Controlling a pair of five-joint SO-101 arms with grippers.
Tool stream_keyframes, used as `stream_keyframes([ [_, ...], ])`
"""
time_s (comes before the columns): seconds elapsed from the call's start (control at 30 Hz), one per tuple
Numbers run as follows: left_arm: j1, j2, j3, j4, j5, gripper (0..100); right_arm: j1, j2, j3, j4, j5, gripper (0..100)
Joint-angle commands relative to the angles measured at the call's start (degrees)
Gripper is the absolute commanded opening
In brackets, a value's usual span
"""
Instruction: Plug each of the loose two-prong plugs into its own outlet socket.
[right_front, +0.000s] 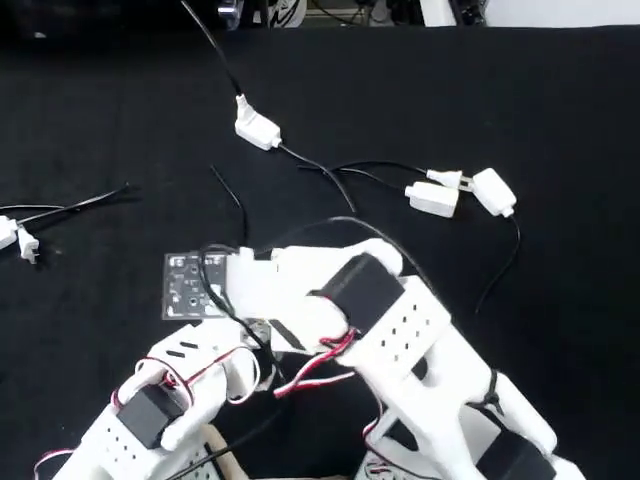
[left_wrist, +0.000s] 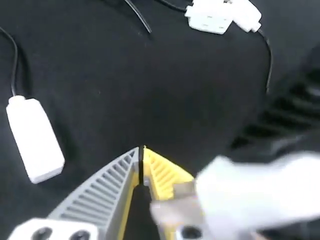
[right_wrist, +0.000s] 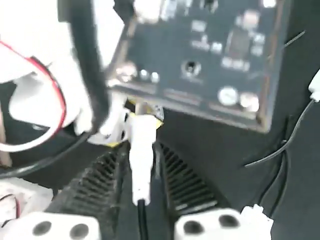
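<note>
In the right wrist view my right gripper (right_wrist: 141, 149) has its black fingers (right_wrist: 172, 172) closed round a white plug (right_wrist: 141, 160) with a black cord, held just before a dark circuit board (right_wrist: 220, 60). In the left wrist view my left gripper (left_wrist: 141, 152) is shut, grey and yellow fingertips (left_wrist: 117, 172) touching, low over the black cloth. A white adapter on a cord (left_wrist: 35, 145) lies beside it. A white socket block (left_wrist: 210, 15) with a plug (left_wrist: 247, 15) lies farther off. From above, both arms (right_front: 370, 300) meet at the board (right_front: 190, 285).
A white adapter on a cord (right_front: 257, 125) lies at the back centre. The socket block (right_front: 432, 198) and a plug (right_front: 493, 190) sit at the right. Two small plugs (right_front: 20, 238) lie at the far left edge. Thin black cords (right_front: 340, 185) cross the cloth.
</note>
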Motion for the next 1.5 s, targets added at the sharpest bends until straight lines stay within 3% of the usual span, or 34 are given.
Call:
stream_keyframes([
  [0.0,0.7,-0.4,-0.4,-0.3,-0.4,3,-0.7,-1.0,-2.6,0.2,-0.7,1.2],
  [0.4,-15.7,-0.4,-1.7,-5.5,0.0,3,9.8,-1.3,3.4,0.3,3.3,1.2],
  [0.5,-15.7,-0.4,-2.2,-7.3,0.3,3,10.8,-1.3,4.9,0.2,3.6,1.2],
  [0.7,-15.0,-0.4,-5.9,-10.2,8.4,3,8.5,-1.3,8.0,-2.0,3.3,1.2],
  [0.87,-11.7,-0.4,-6.1,-9.4,6.2,3,3.5,-1.0,8.2,-2.0,2.9,1.2],
  [1.03,-8.8,-0.4,-5.1,-1.1,4.0,3,2.3,-1.4,6.7,-1.9,0.9,1.2],
  [1.17,-6.5,-0.4,-4.1,-1.1,-0.1,3,-0.3,-1.4,4.4,-1.8,0.8,1.2],
  [1.47,-6.9,-0.4,-4.2,-1.1,0.0,3,-5.3,-1.1,1.5,-2.2,-4.4,1.2],
])
